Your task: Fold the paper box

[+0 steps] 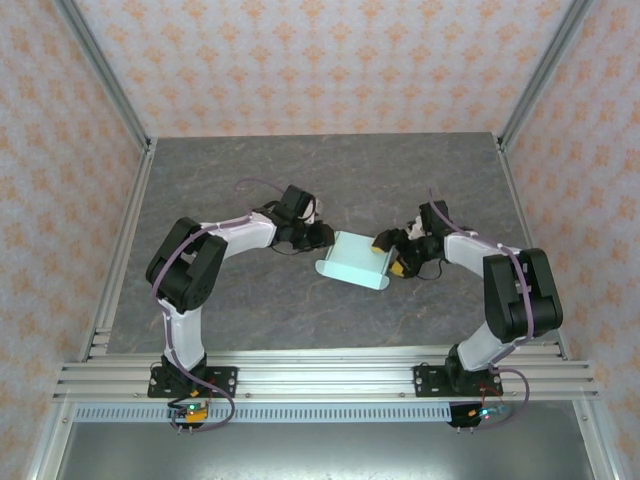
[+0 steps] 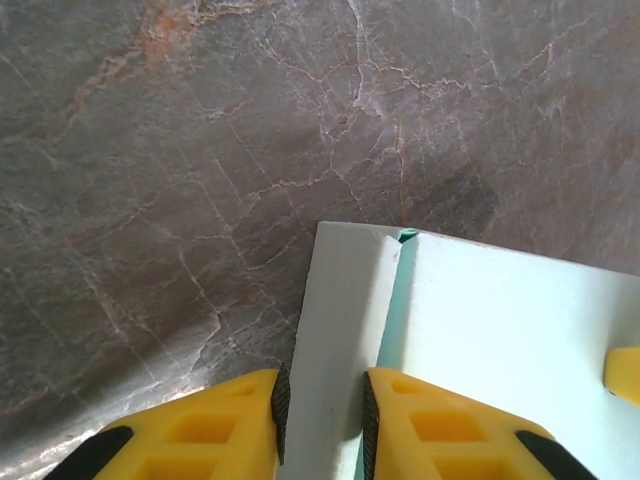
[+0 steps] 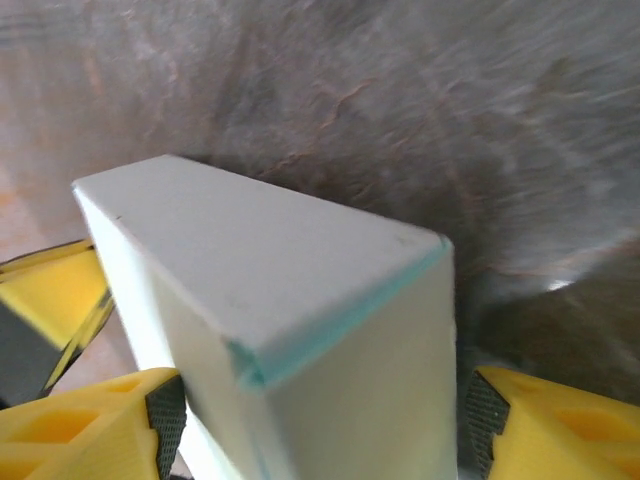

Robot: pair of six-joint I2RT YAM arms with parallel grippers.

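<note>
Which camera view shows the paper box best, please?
Top external: the paper box appears whole, with its outline clear. Left wrist catches one corner with a flap; right wrist gives a close-up of one end.

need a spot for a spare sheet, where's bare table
Free: the wide table strip between the paper box and the back wall, and the band between the box and the near rail. Crowded: mid-table, where the left gripper and right gripper are at the box.

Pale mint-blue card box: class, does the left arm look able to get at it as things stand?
Probably yes: the left claw straddles an edge panel of the pale mint-blue card box, and nothing lies between them.
</note>
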